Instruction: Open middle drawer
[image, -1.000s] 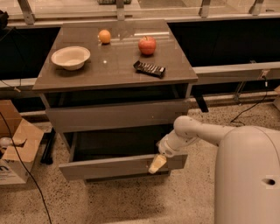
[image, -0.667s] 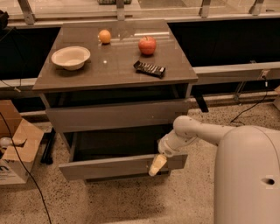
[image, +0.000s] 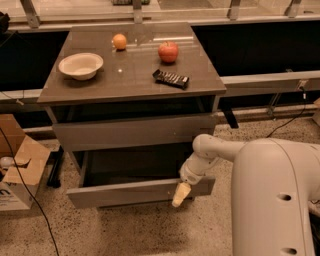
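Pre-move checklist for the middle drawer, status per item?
1. Target: middle drawer pulled out, dark inside showing: ok.
2. Contact: gripper at that drawer's front, right of centre: ok.
3. Travel left in the drawer: cannot tell.
4. Path: cardboard box stands left of the cabinet, off the drawer's line: ok.
5. Top load: bowl, orange, apple and dark packet, none at the front edge: ok.

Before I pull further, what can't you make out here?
Camera view.
Inside the middle drawer: shadowed, rear hidden under the drawer above.
Below it: hidden by its pulled-out front.
The gripper, at that front's right end, covers the edge.
Robot body: cut off right and bottom.
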